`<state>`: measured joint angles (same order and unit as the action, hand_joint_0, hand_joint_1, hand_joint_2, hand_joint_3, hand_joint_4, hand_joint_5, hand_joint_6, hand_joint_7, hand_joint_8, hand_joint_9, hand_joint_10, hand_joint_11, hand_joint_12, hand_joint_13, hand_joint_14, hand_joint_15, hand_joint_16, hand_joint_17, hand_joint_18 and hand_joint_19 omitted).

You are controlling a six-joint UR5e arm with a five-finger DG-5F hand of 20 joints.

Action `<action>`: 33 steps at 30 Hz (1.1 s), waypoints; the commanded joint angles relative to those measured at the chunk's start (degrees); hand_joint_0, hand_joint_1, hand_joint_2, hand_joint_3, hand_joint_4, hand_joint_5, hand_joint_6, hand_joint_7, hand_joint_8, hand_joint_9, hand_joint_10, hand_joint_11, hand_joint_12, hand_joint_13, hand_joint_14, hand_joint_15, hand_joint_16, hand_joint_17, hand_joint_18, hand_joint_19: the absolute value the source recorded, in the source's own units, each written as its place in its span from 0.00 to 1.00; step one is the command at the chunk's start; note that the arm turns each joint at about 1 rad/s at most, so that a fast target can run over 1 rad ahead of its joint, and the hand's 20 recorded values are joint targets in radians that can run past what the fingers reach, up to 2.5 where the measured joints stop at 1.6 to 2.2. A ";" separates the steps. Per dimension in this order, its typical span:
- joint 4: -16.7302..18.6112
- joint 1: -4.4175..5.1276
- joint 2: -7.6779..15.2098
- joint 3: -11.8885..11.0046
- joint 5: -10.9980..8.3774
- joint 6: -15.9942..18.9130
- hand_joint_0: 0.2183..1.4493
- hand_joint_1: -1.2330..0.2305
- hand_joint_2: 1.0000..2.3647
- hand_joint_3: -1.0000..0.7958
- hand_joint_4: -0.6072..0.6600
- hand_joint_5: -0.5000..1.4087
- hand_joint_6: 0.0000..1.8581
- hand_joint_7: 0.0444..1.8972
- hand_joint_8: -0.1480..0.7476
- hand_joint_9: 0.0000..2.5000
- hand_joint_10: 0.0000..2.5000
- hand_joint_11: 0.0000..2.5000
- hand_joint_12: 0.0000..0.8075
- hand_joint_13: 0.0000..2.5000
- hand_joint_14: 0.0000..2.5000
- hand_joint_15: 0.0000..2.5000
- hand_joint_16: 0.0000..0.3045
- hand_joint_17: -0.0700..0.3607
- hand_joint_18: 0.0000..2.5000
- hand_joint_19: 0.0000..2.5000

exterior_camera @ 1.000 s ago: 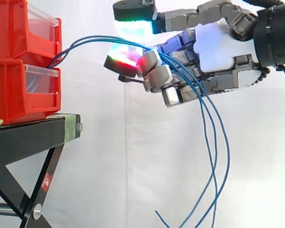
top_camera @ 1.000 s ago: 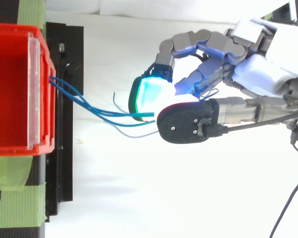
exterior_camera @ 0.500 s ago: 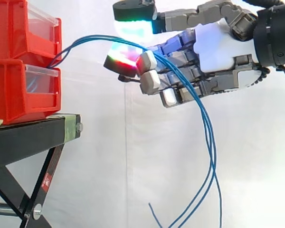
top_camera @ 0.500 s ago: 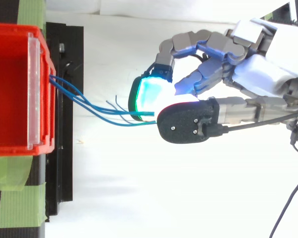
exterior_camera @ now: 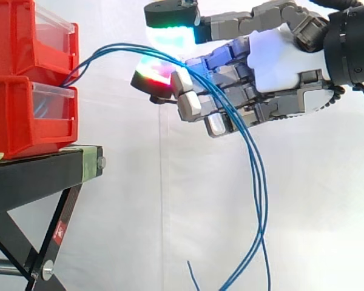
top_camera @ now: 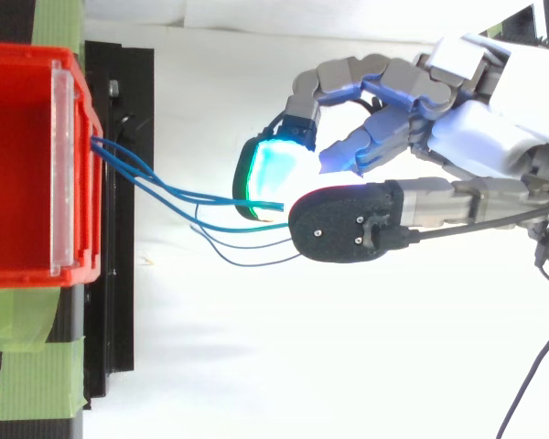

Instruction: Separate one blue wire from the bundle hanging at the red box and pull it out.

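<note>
1. Thin blue wires [exterior_camera: 259,182] leave the gap between the stacked red plastic bins [exterior_camera: 24,115] at the left, arch right over the grey robot hand [exterior_camera: 273,66] and hang loose below it.
2. The hand's fingers are half-curled round the whole bundle, with the thumb pad close above. No wire looks singled out yet.
3. Next, I'd judge, one strand must be pinched alone and drawn right.
4. Open room lies to the right and below. The black metal stand [exterior_camera: 42,167] sits well left.

Green tape [top_camera: 32,380] sits on the black stand [exterior_camera: 30,182] before a white curtain [exterior_camera: 170,230].
</note>
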<state>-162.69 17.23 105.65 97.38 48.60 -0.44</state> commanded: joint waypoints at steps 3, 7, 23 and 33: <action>-0.09 0.00 -0.01 0.00 0.00 0.09 0.32 0.38 0.02 0.48 0.57 0.16 0.45 0.60 0.53 0.24 0.01 0.47 0.48 0.37 0.01 0.50 0.16 0.41 0.30 0.48; -0.26 0.00 -0.01 0.00 0.00 0.17 0.33 0.38 0.02 0.47 0.58 0.16 0.45 0.59 0.53 0.23 0.01 0.47 0.48 0.37 0.01 0.50 0.16 0.41 0.30 0.49; -0.35 0.00 -0.01 0.00 0.00 0.00 0.28 0.42 0.01 0.37 0.63 0.16 0.42 0.59 0.55 0.23 0.01 0.46 0.49 0.36 0.01 0.51 0.16 0.42 0.30 0.49; -0.35 0.00 -0.01 0.00 0.00 -0.09 0.24 0.41 0.00 0.28 0.65 0.17 0.36 0.64 0.56 0.23 0.01 0.47 0.51 0.36 0.01 0.50 0.17 0.44 0.30 0.49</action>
<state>-163.04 17.23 105.67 97.38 48.61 -0.50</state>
